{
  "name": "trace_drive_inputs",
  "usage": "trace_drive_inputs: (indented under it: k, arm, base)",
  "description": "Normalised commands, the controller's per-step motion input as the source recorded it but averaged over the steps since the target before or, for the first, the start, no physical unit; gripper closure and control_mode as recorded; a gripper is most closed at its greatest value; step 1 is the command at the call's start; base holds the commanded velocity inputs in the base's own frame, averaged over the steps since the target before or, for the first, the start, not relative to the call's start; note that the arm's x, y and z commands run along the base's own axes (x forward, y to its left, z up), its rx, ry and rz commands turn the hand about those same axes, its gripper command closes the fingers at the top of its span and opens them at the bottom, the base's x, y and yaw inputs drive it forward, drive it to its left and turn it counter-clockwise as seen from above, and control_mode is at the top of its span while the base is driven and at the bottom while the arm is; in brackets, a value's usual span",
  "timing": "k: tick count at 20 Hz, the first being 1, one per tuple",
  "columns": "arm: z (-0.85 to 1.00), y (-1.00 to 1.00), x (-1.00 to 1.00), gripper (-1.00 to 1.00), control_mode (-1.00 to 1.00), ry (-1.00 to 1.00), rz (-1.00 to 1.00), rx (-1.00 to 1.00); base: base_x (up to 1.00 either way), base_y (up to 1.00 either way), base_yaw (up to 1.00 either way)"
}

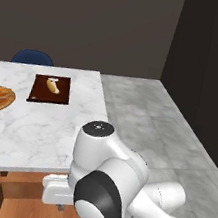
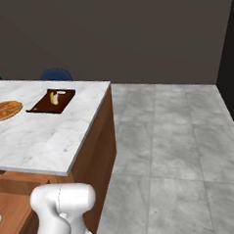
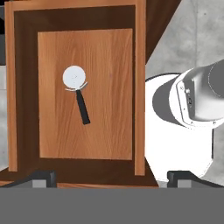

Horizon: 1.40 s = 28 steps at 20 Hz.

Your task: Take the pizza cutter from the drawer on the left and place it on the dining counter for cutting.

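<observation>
Hand view looks straight down into the pulled-out drawer (image 3: 85, 92), where the pizza cutter (image 3: 77, 93) lies flat on the wooden floor, well ahead of the claw (image 3: 111, 177), whose two tips stand wide apart, holding nothing, over the near edge.

The dining counter (image 1: 35, 133) is viewed from behind the arm at its left, forward and down; the same dining counter (image 2: 42, 138) is viewed from its right, more obliquely. Both views share its marble top. The open drawer (image 3: 140, 87) is looked into closely from above, ahead of the fingertips (image 3: 43, 177).
</observation>
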Motion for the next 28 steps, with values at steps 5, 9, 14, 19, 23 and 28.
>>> trace_drive_inputs:
  k: [5,9,14,19,23,28]
  arm:
    - [-0.03,0.0,0.0,-1.0,-1.0,0.0,0.0,0.0]
    - [-0.13,0.04,0.05,-1.0,-1.0,0.0,0.0,0.0]
    - [-0.2,0.31,0.12,-1.0,-1.0,0.0,0.0,0.0]
    - [-0.31,0.32,0.14,-1.0,-1.0,0.0,0.01,-0.01]
    - [-0.4,0.18,0.38,-1.0,-1.0,0.0,0.01,0.0]
    - [-0.43,0.01,0.27,-1.0,-1.0,0.0,0.01,0.0]
  base:
    - [0.0,0.0,0.0]
    - [0.0,0.0,0.0]
    - [0.0,0.0,0.0]
    - [0.0,0.0,0.0]
    - [0.0,0.0,0.0]
    - [0.0,0.0,0.0]
